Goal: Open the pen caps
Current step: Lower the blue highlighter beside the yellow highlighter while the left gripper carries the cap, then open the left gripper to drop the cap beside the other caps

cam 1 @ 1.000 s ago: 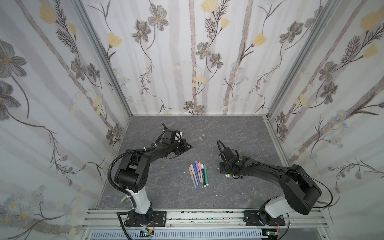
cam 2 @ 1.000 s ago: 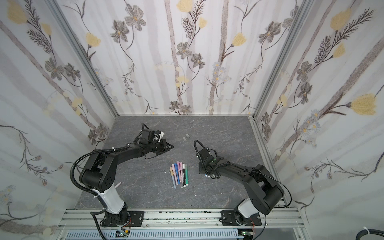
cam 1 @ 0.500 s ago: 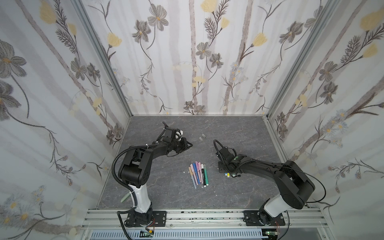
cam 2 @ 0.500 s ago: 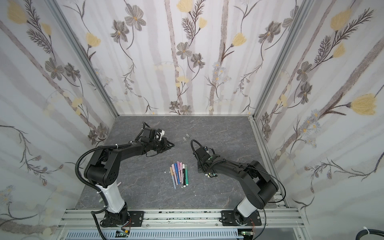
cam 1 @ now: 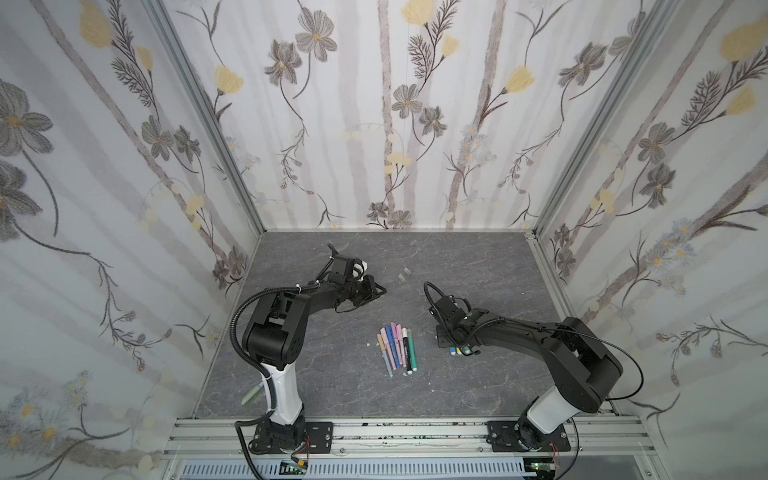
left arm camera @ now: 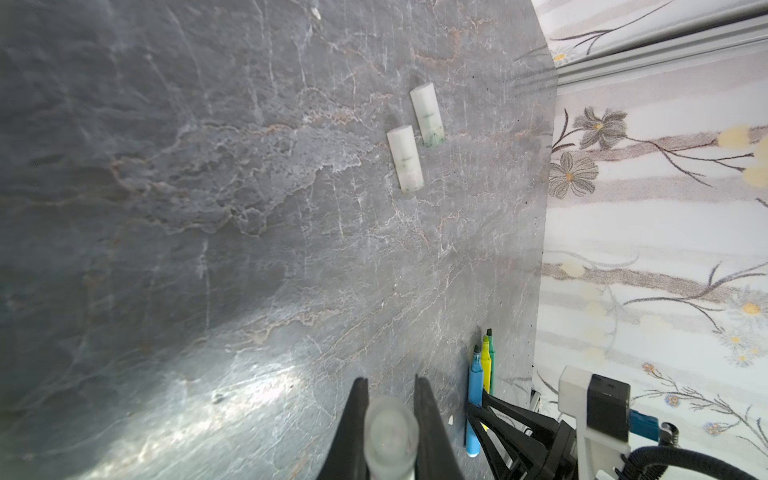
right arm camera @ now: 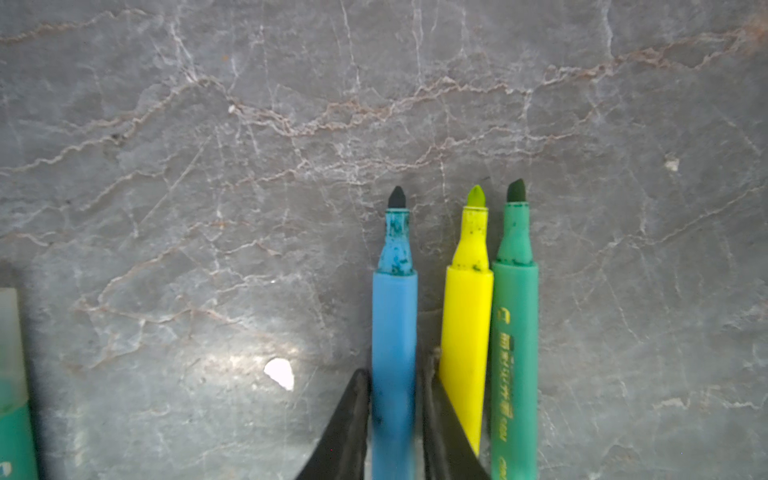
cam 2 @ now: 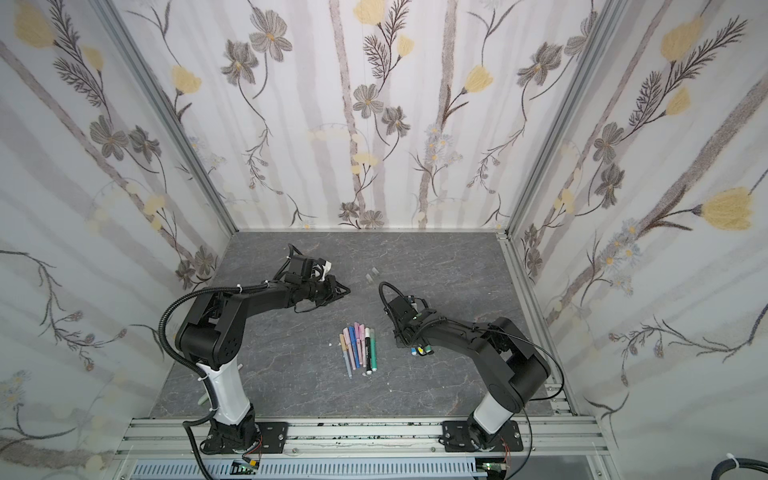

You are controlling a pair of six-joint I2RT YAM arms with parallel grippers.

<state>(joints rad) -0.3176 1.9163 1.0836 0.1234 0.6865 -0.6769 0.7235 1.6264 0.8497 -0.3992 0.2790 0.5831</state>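
The left gripper [left arm camera: 390, 384] is pinching a frosted pen cap [left arm camera: 390, 430]. Two frosted white caps [left arm camera: 405, 160], green-stained at one end, are lying on the worktop [left arm camera: 208, 208], at two o'clock from it in both top views. The right gripper [right arm camera: 395, 370] is narrowly straddling a blue marker [right arm camera: 394, 307]; I cannot tell whether it is gripping.

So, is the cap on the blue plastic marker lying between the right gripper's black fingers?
No, the blue plastic marker shows a bare dark felt tip in the right wrist view.

Pen row [cam 1: 395, 347] blocks centre; two loose caps [cam 1: 402, 275] behind; rear-right slab [cam 1: 490, 266] free.
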